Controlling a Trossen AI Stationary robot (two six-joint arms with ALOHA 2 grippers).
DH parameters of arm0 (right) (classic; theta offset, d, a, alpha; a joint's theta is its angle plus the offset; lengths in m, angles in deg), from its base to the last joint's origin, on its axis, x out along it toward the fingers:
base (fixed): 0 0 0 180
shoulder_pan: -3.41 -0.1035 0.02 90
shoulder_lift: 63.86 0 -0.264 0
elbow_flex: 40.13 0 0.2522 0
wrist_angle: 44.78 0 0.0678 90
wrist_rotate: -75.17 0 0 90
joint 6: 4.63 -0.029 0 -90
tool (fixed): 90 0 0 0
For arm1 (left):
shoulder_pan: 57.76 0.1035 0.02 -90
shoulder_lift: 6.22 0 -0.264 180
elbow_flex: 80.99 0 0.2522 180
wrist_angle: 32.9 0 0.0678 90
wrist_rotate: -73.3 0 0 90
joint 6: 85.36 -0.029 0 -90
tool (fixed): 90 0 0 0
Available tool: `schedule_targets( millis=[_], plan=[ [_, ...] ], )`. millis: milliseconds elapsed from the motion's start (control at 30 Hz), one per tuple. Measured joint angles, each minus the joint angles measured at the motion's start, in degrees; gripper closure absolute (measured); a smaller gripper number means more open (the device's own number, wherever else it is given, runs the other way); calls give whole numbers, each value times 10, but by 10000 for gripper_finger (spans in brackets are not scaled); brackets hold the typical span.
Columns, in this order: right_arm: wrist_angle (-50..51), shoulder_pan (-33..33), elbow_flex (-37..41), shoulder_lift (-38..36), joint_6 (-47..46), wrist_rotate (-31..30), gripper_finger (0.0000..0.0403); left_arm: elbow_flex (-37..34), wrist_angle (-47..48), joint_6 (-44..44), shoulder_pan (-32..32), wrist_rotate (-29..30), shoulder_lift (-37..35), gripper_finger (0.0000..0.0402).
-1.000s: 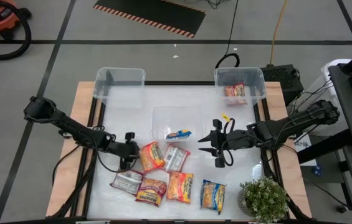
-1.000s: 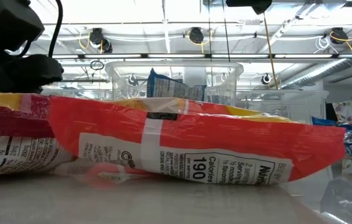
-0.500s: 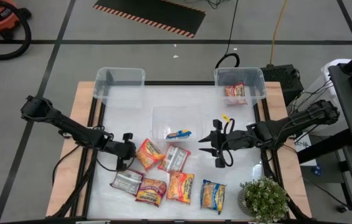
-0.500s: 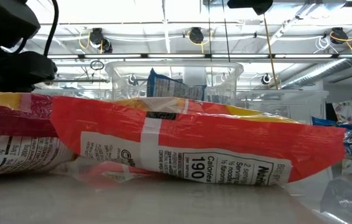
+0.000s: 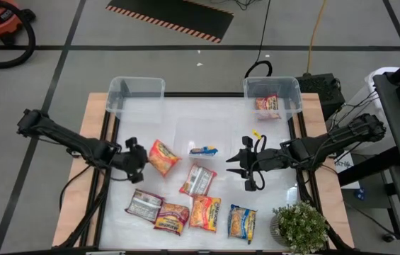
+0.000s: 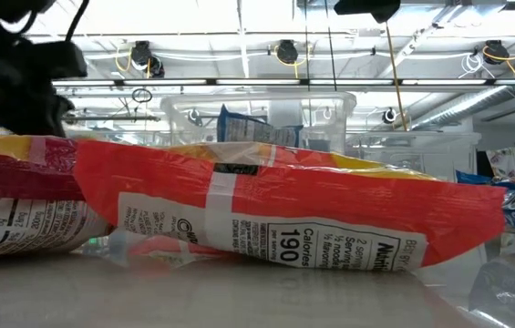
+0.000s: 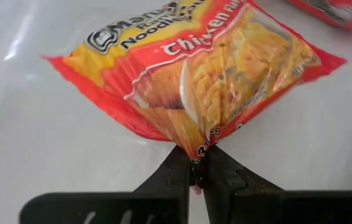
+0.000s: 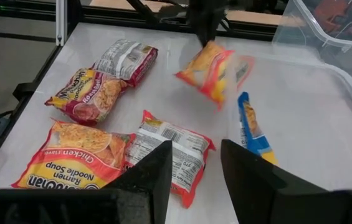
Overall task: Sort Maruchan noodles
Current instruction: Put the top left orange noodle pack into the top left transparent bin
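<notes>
On the left side of the table (image 5: 107, 212), our left gripper (image 5: 140, 157) is pinched tight on the crimped end seam of an orange chicken noodle packet (image 5: 161, 156), which hangs from the fingertips (image 7: 182, 169) just clear of the white surface, a little way in front of the empty left bin (image 5: 136, 98). We judge the packet light and crackly, with a brittle noodle block inside, so the flat sealed edge is the place to hold it; the glossy film could slip if the grip were shallow. Nearer the middle, a blue packet (image 5: 204, 150) lies in the centre bin (image 5: 201, 139), and a silver-backed packet (image 5: 197, 180) lies just in front of that bin. Along the front edge lie four more: a grey one (image 5: 143, 205), a red one (image 5: 172, 217), an orange one (image 5: 204, 212) and a blue-yellow one (image 5: 242, 222). Farther right, our right gripper (image 5: 238, 164) waits above the table with its jaws parted and nothing between them, and one red packet (image 5: 267, 105) lies in the right bin (image 5: 272, 97).
</notes>
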State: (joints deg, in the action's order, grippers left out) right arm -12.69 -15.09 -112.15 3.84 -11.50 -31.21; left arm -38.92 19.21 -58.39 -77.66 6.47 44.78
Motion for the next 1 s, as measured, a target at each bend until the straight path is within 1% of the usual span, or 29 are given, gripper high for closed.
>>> schedule_targets(
  millis=[100, 167, 233, 333, 433, 567, 733, 867, 1000],
  plan=[
    [0, 0, 0, 0, 0, 0, 273, 45, 45, 27, 0, 38, 0, 381],
    [0, 0, 0, 0, 0, 0, 273, 73, 57, 36, 0, 65, 0, 382],
    [0, 0, 0, 0, -3, 0, 273, 102, 59, 35, 0, 83, 0, 382],
    [0, 0, 0, 0, -15, 0, 273, 142, 87, 26, 0, 107, 0, 382],
    [0, 0, 0, 0, -17, 0, 273, 175, 132, 28, 0, 141, 0, 383],
    [0, 0, 0, 0, -17, 0, 273, 209, 187, 65, 14, 200, 0, 383],
    [0, 0, 0, 0, -17, -3, 273, 218, 185, 61, 64, 237, 0, 384],
    [0, 0, 0, 0, -17, -3, 273, 218, 186, 38, 128, 263, 3, 384],
    [0, 0, 0, 0, -17, -3, 273, 218, 186, 9, 197, 264, 3, 384]
  ],
)
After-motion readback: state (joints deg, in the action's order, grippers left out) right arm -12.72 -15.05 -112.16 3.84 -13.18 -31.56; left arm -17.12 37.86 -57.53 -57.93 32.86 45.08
